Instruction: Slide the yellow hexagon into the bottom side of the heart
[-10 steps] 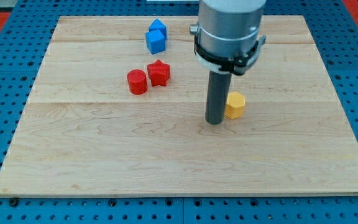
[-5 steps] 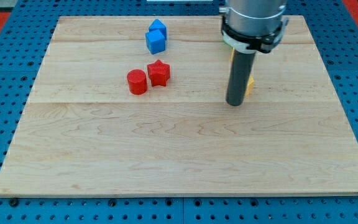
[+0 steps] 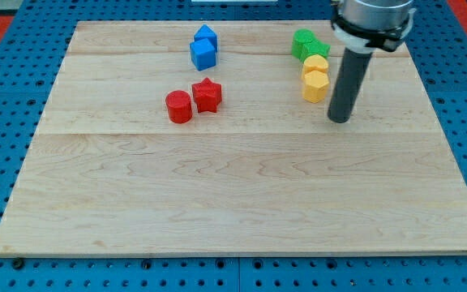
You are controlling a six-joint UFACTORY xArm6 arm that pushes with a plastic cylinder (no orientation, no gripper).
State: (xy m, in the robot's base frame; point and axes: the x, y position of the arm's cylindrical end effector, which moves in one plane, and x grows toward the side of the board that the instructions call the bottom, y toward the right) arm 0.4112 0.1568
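Observation:
The yellow hexagon (image 3: 315,84) lies in the upper right of the board, touching the bottom side of the yellow heart (image 3: 315,64) just above it. My tip (image 3: 340,120) rests on the board to the right of and slightly below the hexagon, a short gap away, touching no block. The rod rises from there toward the view's top right and hides the board behind it.
Two green blocks (image 3: 305,44) sit together just above the heart. Two blue blocks (image 3: 203,47) stand at the top centre-left. A red cylinder (image 3: 178,106) and a red star (image 3: 207,95) sit together left of centre. The wooden board (image 3: 233,203) lies on a blue pegboard.
My tip has moved right and up the view. The yellow hexagon has slid up from mid-board to the heart's bottom side, and the heart and green blocks are now uncovered.

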